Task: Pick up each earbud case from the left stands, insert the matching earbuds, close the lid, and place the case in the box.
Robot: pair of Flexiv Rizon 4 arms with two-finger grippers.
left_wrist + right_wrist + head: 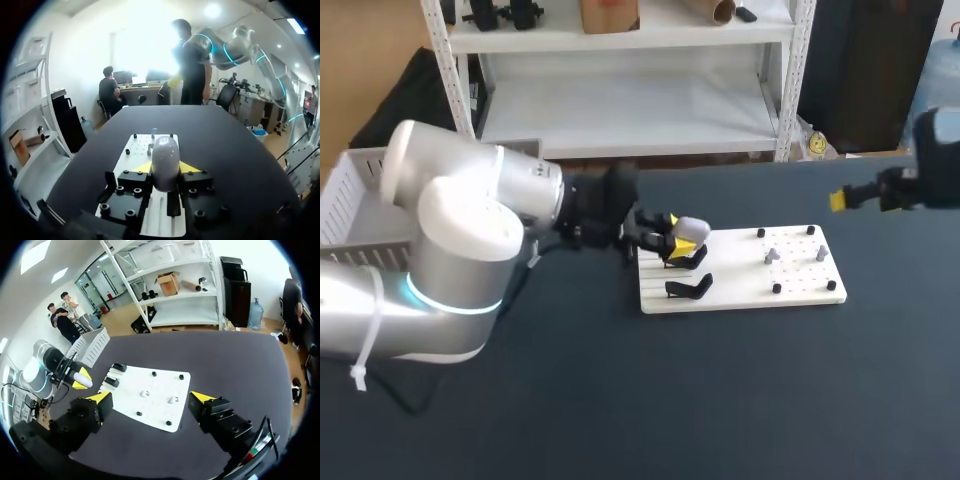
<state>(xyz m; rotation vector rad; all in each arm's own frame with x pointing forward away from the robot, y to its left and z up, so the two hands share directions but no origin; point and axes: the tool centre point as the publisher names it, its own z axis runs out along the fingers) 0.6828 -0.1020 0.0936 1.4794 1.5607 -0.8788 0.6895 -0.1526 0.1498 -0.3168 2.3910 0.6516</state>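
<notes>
- The left end effector (165,167) is closed narrowly on the earbud case (165,159). Its yellow fingertips (143,167) press the case from two sides.
- The case is a pale, rounded shell standing upright between those fingers, with its lid shut and its top rising ahead of them.
- Under the left end effector lies the white board (740,285), which rests flat on the dark desk (770,400).
- In the head view, one black stand (685,262) sits directly under the held case. I cannot tell whether the case touches it.
- A second black stand (688,288) is just beside the left end effector, on the side nearer the camera, and carries nothing.
- The right end effector (149,397) is spread wide, holds nothing and touches nothing. It hangs above the desk, well apart from the case.
- Ahead of the right fingers, two small white earbuds (145,393) sit among the black pegs (154,374) on the board.
- The white slatted box (350,200) stands well behind the left end effector, back beside that arm.
</notes>
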